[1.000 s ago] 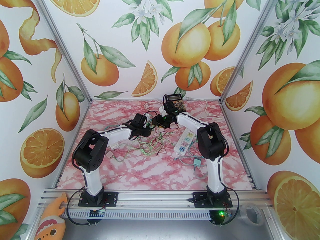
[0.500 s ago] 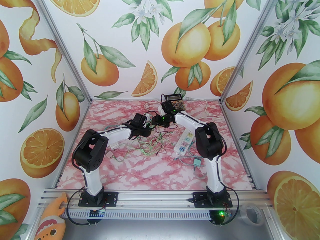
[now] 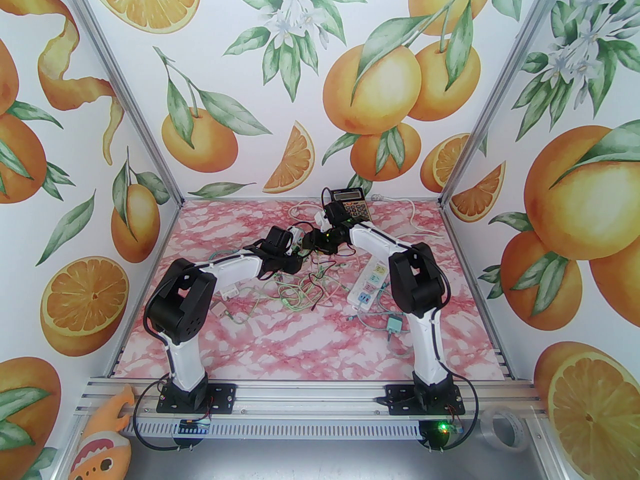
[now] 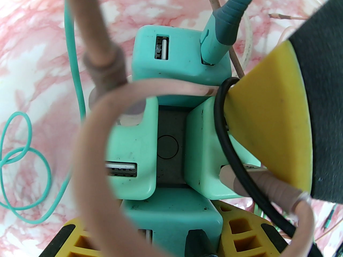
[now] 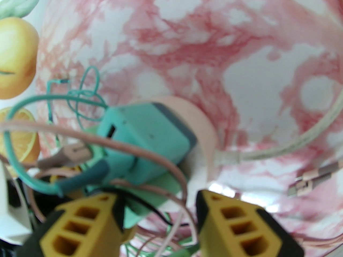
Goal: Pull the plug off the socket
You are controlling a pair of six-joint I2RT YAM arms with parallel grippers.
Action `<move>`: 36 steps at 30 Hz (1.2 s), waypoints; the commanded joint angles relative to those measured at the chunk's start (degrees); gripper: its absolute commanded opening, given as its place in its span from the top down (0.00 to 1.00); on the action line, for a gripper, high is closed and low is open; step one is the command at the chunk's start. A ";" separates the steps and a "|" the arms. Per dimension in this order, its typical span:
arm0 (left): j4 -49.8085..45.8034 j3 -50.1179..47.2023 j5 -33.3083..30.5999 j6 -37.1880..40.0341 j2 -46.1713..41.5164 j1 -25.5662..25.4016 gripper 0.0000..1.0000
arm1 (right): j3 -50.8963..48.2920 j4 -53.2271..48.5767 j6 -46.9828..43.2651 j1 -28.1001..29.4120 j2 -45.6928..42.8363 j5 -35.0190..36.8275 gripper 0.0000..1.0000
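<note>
L gripper is clamping the socket cluster mid-table, and R gripper is hanging w/ jaws apart at the mint plug. Plug's looking light, rigid, slick plastic and prob. seated tight. I'm favouring its flat sides, not the pink cable.

I can read no text anywhere. The calculator at the back of my bench has keys and a display (both far too small to make out), and the coloured patches on the power strip are illegible too.
</note>
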 commanded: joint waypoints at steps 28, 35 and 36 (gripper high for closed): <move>0.59 1.43 7.61 -4.78 -4.22 3.03 0.82 | -1.75 -11.86 -5.17 1.61 3.98 9.80 0.53; -3.50 3.37 -5.45 2.65 -4.12 -4.01 0.84 | -0.69 -13.32 -5.48 2.05 5.04 10.77 0.53; -3.43 3.20 -6.32 3.07 -4.24 -4.57 0.84 | -0.45 -13.52 -5.56 2.11 5.13 10.95 0.53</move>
